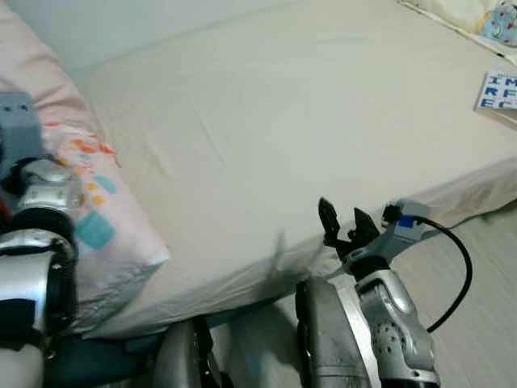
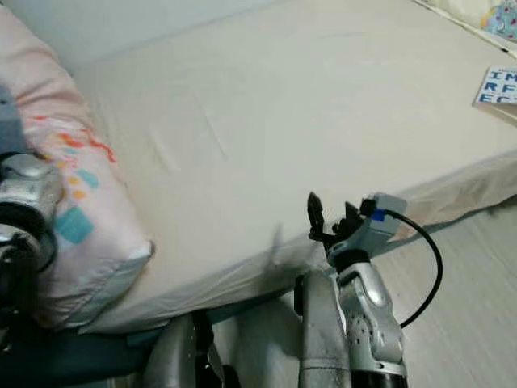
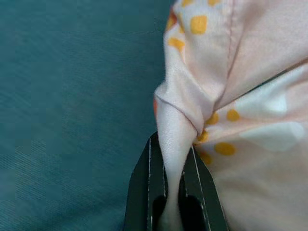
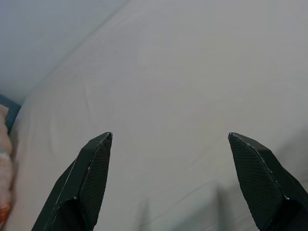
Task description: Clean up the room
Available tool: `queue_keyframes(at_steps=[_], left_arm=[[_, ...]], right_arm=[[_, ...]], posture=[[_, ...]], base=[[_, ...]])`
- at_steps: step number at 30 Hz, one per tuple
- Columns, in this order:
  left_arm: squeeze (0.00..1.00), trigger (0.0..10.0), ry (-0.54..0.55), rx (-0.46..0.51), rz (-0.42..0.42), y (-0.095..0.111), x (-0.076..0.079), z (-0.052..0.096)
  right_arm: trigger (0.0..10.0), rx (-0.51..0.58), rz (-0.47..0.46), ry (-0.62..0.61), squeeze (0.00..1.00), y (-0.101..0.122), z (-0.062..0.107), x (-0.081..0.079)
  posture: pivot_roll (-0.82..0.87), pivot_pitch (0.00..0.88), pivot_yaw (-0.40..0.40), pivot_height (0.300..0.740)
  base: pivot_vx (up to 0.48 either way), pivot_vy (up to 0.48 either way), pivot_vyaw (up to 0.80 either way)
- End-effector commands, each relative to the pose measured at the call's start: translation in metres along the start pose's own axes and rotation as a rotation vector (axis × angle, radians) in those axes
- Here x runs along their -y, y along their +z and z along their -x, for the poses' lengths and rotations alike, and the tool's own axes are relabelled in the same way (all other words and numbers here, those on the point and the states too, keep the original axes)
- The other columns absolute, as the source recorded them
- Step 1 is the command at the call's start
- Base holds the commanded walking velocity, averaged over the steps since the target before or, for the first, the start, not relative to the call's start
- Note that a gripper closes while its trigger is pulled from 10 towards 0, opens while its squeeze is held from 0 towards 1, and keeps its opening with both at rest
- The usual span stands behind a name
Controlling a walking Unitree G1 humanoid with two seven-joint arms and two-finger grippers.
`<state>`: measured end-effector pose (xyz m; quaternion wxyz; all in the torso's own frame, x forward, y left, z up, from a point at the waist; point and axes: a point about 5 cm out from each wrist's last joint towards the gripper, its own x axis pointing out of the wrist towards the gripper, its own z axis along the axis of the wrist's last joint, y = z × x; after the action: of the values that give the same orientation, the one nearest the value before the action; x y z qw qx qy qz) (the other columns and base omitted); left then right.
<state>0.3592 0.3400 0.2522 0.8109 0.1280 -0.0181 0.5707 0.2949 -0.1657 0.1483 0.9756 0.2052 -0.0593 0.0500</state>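
Left gripper (image 3: 173,192): fingers closed tight on a bunched corner of the pillow, fabric pinched between the two black tips; the silver left arm rises at the robot's left, its forearm against the pillow's side.
Pillow (image 1: 97,218): pale pink with orange, yellow and teal patches; lies on the near left end of the bed, one corner hanging past the mattress edge, the gathered fold running out from the left gripper's tips.
Teal surface (image 3: 72,96): plain blue-green cloth just beside the left gripper, behind the clamped fold; what it belongs to cannot be told.
Right gripper (image 4: 168,178): fingers spread wide, nothing between them; held at the near edge of the bed, pointing over the sheet.
Bed (image 1: 283,121): mattress under a smooth beige sheet, a few faint creases; stretches ahead of the right gripper to the far wall.
Book (image 1: 499,90): white cover with blue block letters; lies flat on the sheet, well apart from the right gripper, off to its right toward the near edge of the bed.
Second pillow (image 1: 497,24): pale printed cloth, partly cut off; beyond the book at the far right corner of the bed.
Floor (image 1: 485,323): light wood-look boards, below and right of the right gripper.
Cable (image 1: 460,267): black loop running from the right wrist's grey camera block.
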Motion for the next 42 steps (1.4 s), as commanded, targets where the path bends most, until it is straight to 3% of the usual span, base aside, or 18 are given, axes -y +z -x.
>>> queue_keyframes(at_steps=[1,7,8,9,15,22,24,26,28,29,31,32,33,34,35,37,40,42], left_arm=[[0.0,10.0,0.104,-0.049,-0.054,-0.019,-0.019,-0.011],[0.0,10.0,-0.035,-0.046,-0.093,-0.036,0.008,0.016],[0.21,10.0,-0.083,-0.063,-0.087,-0.042,0.015,0.024],[1.0,10.0,-0.136,-0.089,-0.073,-0.047,0.023,0.032],[1.0,10.0,-0.211,-0.135,-0.041,-0.051,0.035,0.046],[1.0,10.0,-0.336,-0.243,0.123,-0.04,0.053,0.058],[1.0,10.0,-0.431,-0.342,0.27,-0.032,0.063,0.064],[1.0,10.0,-0.431,-0.342,0.27,-0.032,0.063,0.064],[1.0,10.0,-0.51,-0.39,0.357,-0.026,0.069,0.069],[1.0,10.0,-0.671,-0.474,0.503,-0.016,0.081,0.079],[1.0,10.0,-0.671,-0.474,0.503,-0.016,0.081,0.079],[0.29,10.0,-0.841,-0.535,0.634,-0.005,0.091,0.088],[0.29,10.0,-0.841,-0.535,0.634,-0.005,0.091,0.088],[0.0,10.0,-0.997,-0.569,0.757,0.005,0.097,0.096],[0.0,10.0,-1.1,-0.608,0.864,0.012,0.099,0.1],[0.0,10.0,-1.1,-0.608,0.864,0.012,0.099,0.1],[0.0,10.0,-1.308,-0.643,1.062,0.03,0.099,0.106],[0.0,10.0,-1.362,-0.644,1.105,0.036,0.099,0.108]], right_arm=[[10.0,-0.006,-0.014,-0.01,0.0,-0.004,0.004,0.002],[10.0,-0.009,-0.013,-0.006,0.0,-0.004,0.003,0.001],[10.0,-0.008,-0.012,-0.006,0.0,-0.003,0.003,0.001],[10.0,-0.006,-0.008,-0.007,0.0,-0.002,0.003,0.002],[10.0,-0.003,-0.004,-0.009,0.0,0.0,0.003,0.004],[10.0,-0.002,-0.004,-0.011,0.0,-0.001,0.003,0.004],[10.0,-0.003,-0.007,-0.009,0.0,-0.002,0.002,0.003],[10.0,-0.003,-0.007,-0.009,0.0,-0.002,0.002,0.003],[10.0,-0.003,-0.007,-0.009,0.0,-0.002,0.002,0.003],[10.0,-0.002,-0.007,-0.009,0.0,-0.002,0.002,0.003],[10.0,-0.002,-0.007,-0.009,0.0,-0.002,0.002,0.003],[10.0,-0.001,-0.005,-0.009,0.0,-0.001,0.001,0.004],[10.0,-0.001,-0.005,-0.009,0.0,-0.001,0.001,0.004],[10.0,0.0,-0.004,-0.01,0.0,-0.001,0.001,0.004],[10.0,0.001,-0.002,-0.01,0.0,0.0,0.0,0.005],[10.0,0.001,-0.002,-0.01,0.0,0.0,0.0,0.005],[10.0,0.003,0.0,-0.007,0.0,0.0,-0.002,0.005],[10.0,0.003,0.001,-0.006,0.0,0.0,-0.003,0.005]], posture=[[-0.19,0.327,0.136,0.58],[-0.21,0.326,0.13,0.58],[-0.21,0.326,0.13,0.58],[-0.21,0.327,0.129,0.58],[-0.22,0.325,0.13,0.58],[-0.21,0.321,0.135,0.58],[-0.21,0.318,0.136,0.58],[-0.21,0.318,0.136,0.58],[-0.21,0.318,0.136,0.58],[-0.21,0.313,0.135,0.58],[-0.21,0.313,0.135,0.58],[-0.21,0.312,0.134,0.58],[-0.21,0.312,0.134,0.58],[-0.21,0.31,0.133,0.58],[-0.21,0.306,0.132,0.58],[-0.21,0.306,0.132,0.58],[-0.21,0.296,0.129,0.58],[-0.21,0.295,0.128,0.58]], base=[[0.0,0.0,0.0],[0.0,0.0,0.0],[0.0,0.0,0.0],[0.0,0.0,0.0],[0.0,0.0,0.0],[0.0,0.0,0.0],[0.0,0.0,0.0],[0.0,0.0,0.0],[0.0,0.0,0.0],[0.0,0.0,0.0],[0.0,0.0,0.0],[0.0,0.0,0.0],[0.0,0.0,0.0],[0.0,0.0,0.0],[0.0,0.0,0.0],[0.0,0.0,0.0],[0.0,0.0,0.0],[0.0,0.0,0.0]])
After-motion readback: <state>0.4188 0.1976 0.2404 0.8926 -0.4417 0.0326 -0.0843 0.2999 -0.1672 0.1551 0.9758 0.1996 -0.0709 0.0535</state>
